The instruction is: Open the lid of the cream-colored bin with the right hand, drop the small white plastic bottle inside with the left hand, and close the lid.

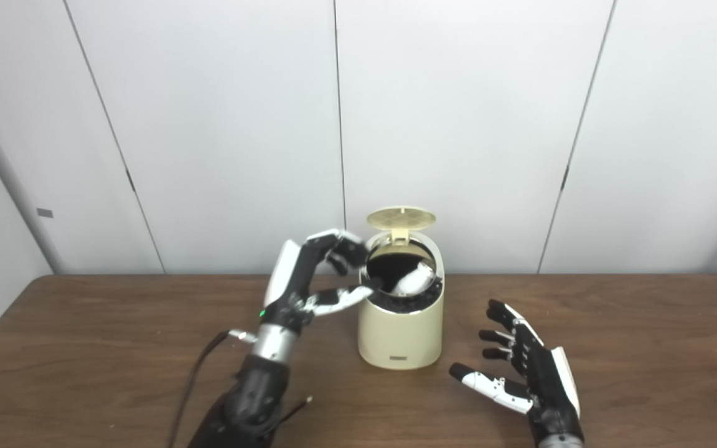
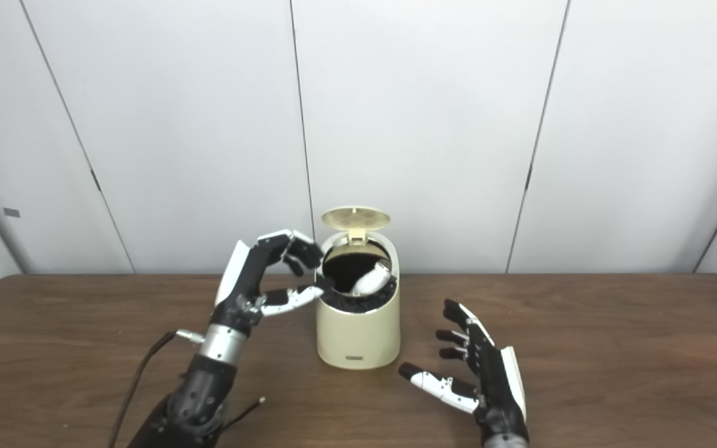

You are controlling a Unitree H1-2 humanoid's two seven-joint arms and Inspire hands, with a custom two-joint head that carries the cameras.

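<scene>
Left hand raised at the bin's left rim, fingers apart, holding nothing. Bin mid-tabletop, toward the far edge, lid upright. Bottle lying inside. Right hand near the front edge, spread, empty. Drop apparently done; the lid is still to be closed.

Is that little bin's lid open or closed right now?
Open: the lid stands raised behind the cream-colored bin, exposing the white bottle inside.

surface: brown wooden table | on it: cream-colored bin (upright, near the middle)
</scene>
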